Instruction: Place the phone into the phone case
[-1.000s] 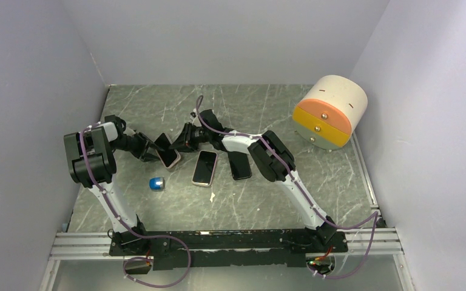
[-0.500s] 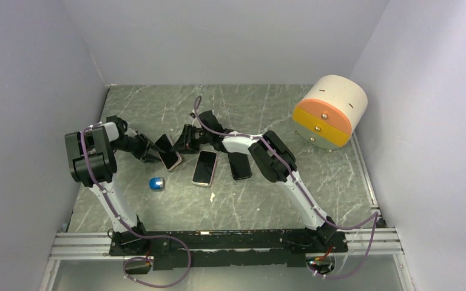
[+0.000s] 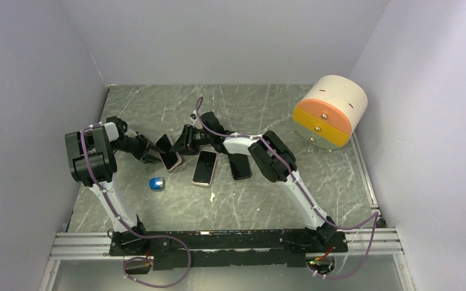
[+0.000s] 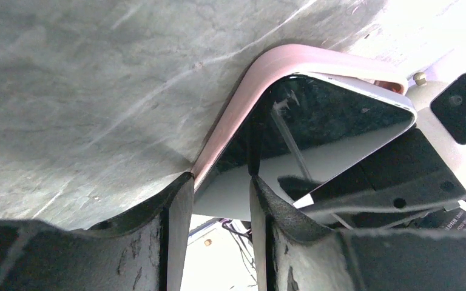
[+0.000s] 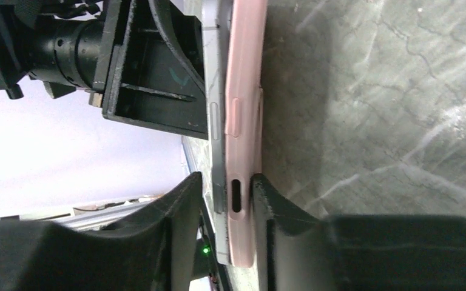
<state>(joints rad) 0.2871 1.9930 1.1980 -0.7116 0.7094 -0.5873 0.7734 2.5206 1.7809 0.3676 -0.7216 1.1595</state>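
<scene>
A phone (image 3: 170,160) lies screen-up in a pink phone case on the table, between my two grippers. In the left wrist view the dark screen (image 4: 327,115) sits inside the pink case (image 4: 279,57), with its far corner standing proud of the rim. My left gripper (image 4: 218,179) (image 3: 156,154) is part open at that end, one finger on the case's edge and the other on the screen. My right gripper (image 5: 226,177) (image 3: 179,147) straddles the other end and is open. One finger touches the case's back (image 5: 246,91). The other stands off the phone's grey side (image 5: 213,91).
A second phone in a pink case (image 3: 205,167) and a black phone (image 3: 239,165) lie just to the right. A small blue object (image 3: 156,183) sits nearer the front. A round cream drawer unit with orange and yellow fronts (image 3: 330,112) stands at the back right.
My right gripper's jaws have opened, letting go of the phone and case. Neither arm has moved much, and the left gripper is part open as before.
</scene>
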